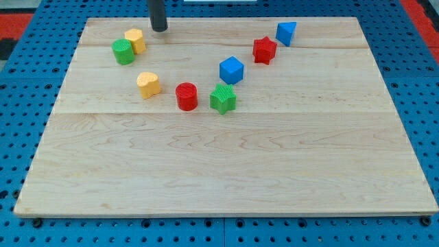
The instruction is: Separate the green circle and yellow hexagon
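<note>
The green circle (123,51) sits near the view's top left, touching the yellow hexagon (135,40) just up and to its right. My tip (159,29) rests on the board a short way to the right of the yellow hexagon, apart from it. The rod rises out of the view's top.
A yellow heart (148,84), a red circle (186,96) and a green star (223,98) lie in a row below. A blue cube (232,70), a red star (264,50) and a blue triangle (286,32) run up to the right. The wooden board (226,171) lies on a blue pegboard.
</note>
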Controlling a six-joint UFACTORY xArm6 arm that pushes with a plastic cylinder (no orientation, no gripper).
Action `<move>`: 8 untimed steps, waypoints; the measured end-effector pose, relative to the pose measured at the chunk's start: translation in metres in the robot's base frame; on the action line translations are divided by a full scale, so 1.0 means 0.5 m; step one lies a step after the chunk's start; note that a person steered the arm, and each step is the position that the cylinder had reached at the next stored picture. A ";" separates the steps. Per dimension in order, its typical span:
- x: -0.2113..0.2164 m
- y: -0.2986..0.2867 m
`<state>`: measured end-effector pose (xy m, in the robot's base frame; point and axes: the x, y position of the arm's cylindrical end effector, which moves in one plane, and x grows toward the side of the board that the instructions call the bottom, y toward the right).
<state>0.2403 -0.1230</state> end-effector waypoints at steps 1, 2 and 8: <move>0.072 0.028; 0.078 -0.089; 0.095 -0.347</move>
<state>0.2880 -0.2963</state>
